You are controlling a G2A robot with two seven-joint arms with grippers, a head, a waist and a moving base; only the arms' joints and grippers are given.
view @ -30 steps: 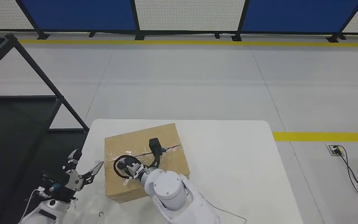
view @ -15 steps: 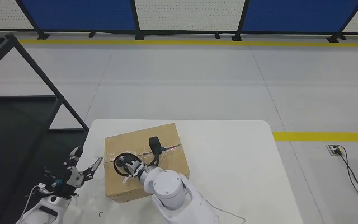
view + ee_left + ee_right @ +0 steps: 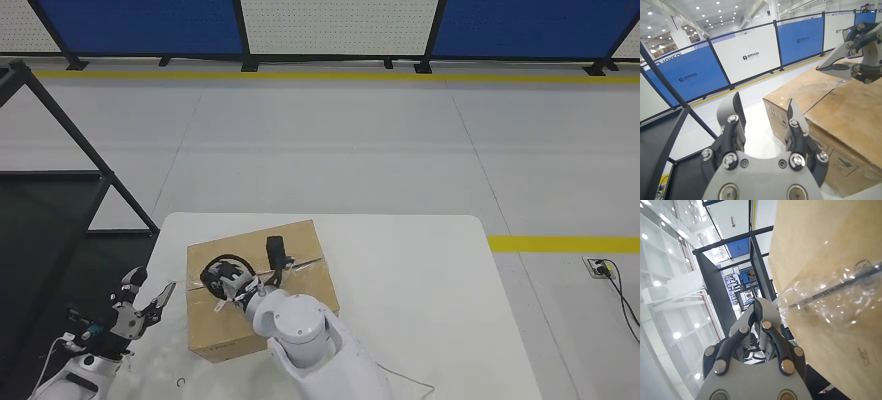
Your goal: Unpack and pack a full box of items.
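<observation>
White tabletop (image 3: 430, 300) carries a single cardboard box (image 3: 250, 245) on its left half. The box stands close to the left edge with one back corner near the rear edge, slightly turned against the tabletop's sides. Its top flaps lie flat, and a seam runs across the top from side to side.

The right pincer (image 3: 819, 68) hangs over the top of the box, above the part nearest the tabletop's left edge. Its fingers are clenched together, pads touching, with the tips low over the cardboard along the seam line. In the right wrist view the tips (image 3: 757, 303) sit just beside the end of the seam. Whether anything thin is caught between them cannot be told.

The left pincer (image 3: 763, 98) is at the tabletop's left edge, beside the box's left wall and apart from it. It is released, with its fingers spread and nothing between them.

Clear tape (image 3: 829, 306) covers the seam, glossy and crinkled. Its loose end lifts off the cardboard just beside the right pincer's tips.
</observation>
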